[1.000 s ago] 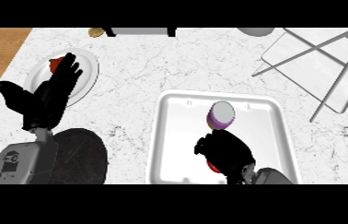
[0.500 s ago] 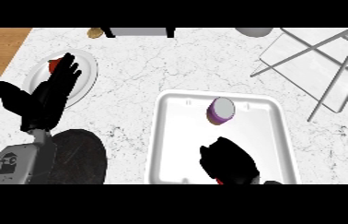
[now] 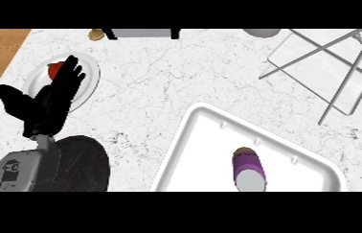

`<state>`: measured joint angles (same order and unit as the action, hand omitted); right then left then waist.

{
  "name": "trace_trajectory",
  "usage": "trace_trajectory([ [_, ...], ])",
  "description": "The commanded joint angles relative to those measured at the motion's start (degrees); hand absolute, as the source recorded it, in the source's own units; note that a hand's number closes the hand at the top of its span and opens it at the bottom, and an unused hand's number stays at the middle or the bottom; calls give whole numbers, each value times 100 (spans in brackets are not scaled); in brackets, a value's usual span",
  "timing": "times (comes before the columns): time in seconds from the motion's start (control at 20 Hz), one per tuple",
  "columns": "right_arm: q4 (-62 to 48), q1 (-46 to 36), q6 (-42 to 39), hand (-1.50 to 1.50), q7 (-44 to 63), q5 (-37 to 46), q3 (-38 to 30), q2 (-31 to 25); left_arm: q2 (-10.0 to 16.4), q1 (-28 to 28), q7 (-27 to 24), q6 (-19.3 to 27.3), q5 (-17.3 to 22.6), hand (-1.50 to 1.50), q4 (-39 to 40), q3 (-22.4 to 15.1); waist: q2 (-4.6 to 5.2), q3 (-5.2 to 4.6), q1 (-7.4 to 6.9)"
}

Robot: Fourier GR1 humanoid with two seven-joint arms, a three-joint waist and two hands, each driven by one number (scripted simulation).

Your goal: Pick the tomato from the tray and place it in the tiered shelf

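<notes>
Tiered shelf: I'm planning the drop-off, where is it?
The tiered shelf stands at the head view's upper right, on the counter beyond the white tray.

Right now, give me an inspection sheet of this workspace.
Surface: marble counter, white with dark veins.
Job's things: white tray at lower right, no tomato visible in it; tiered shelf at upper right.
Clutter: purple item lying in the tray; plate at left with a red item, partly hidden; small unclear things along the far edge.
Hands: left hand open, resting over the plate; right hand not in view.
Cables: nothing seen.
Surroundings: wooden strip at upper left.
</notes>
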<state>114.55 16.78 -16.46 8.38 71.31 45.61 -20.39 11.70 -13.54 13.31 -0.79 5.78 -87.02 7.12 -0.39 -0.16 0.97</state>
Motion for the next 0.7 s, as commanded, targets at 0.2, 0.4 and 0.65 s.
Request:
trace_trajectory([
  [0.2, 1821, 898, 474, 150, 18, -1288, -42, 579, -13, 3, 261, -2, 32, 0, -242, -61, 24, 25, -47],
  [0.4, 3099, 1053, 457, 150, 311, -1491, -108, 688, 12, -68, -9, 42, -107, 0, 70, -14, 42, 14, -2],
  [0.65, 3699, 1094, 425, 150, 498, -1610, -521, 921, 87, -34, 5, -82, -6, 0, -24, 30, 46, 10, 4],
])
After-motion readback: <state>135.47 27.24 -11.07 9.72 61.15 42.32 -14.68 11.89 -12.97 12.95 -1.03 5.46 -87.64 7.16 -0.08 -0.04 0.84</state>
